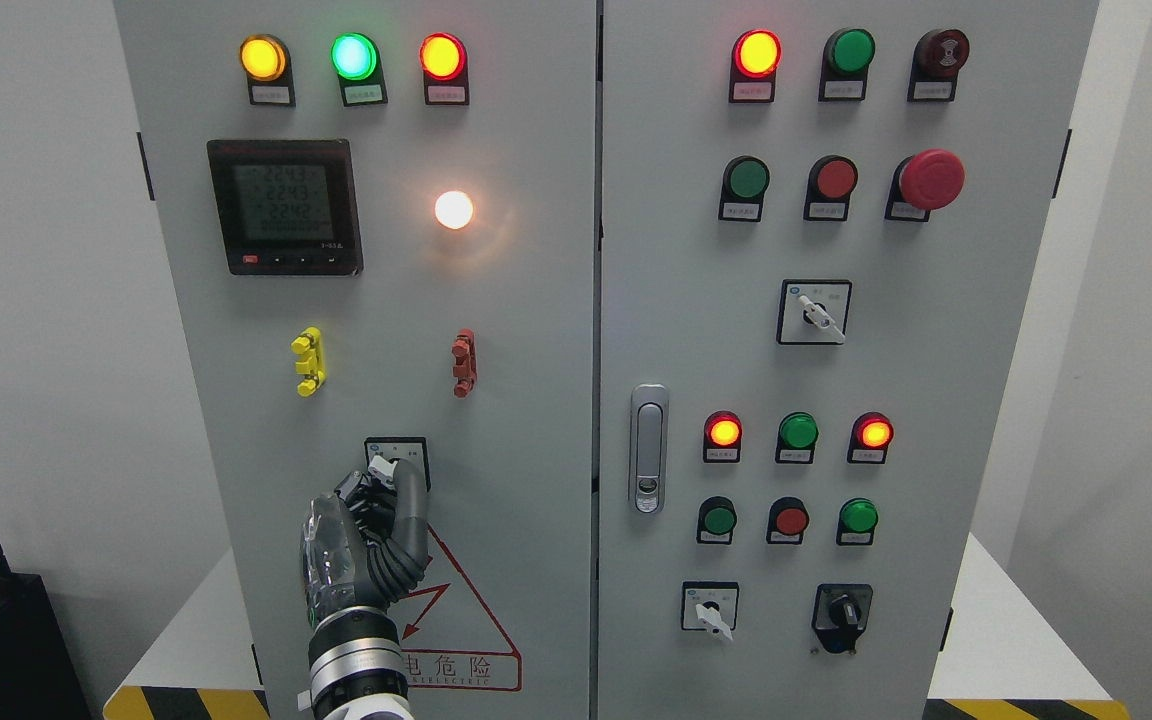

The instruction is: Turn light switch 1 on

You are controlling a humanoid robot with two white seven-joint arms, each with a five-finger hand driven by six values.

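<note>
- Low on the left cabinet door [496, 330], light switch 1 [395, 462] is a small rotary selector on a black-framed plate, just above the red warning triangle [456, 610].
- left hand [366, 540] comes up from the bottom edge left of centre, fingers [410, 500] curled up against the switch's white knob; fingertips touch it, a firm pinch can't be confirmed from this angle.
- White lamp [454, 209] on the same door is lit, right of the digital meter [284, 206].
- Top row of that door: yellow [263, 57], green [354, 56] and red indicator [442, 56], all glowing.
- Yellow clip [308, 361] and red clip [463, 363] sit mid-door, well above the switch.
- Right door [696, 300] carries the latch handle [648, 450], a red mushroom button [930, 179] and more selectors; untouched.
- Right arm not visible.
</note>
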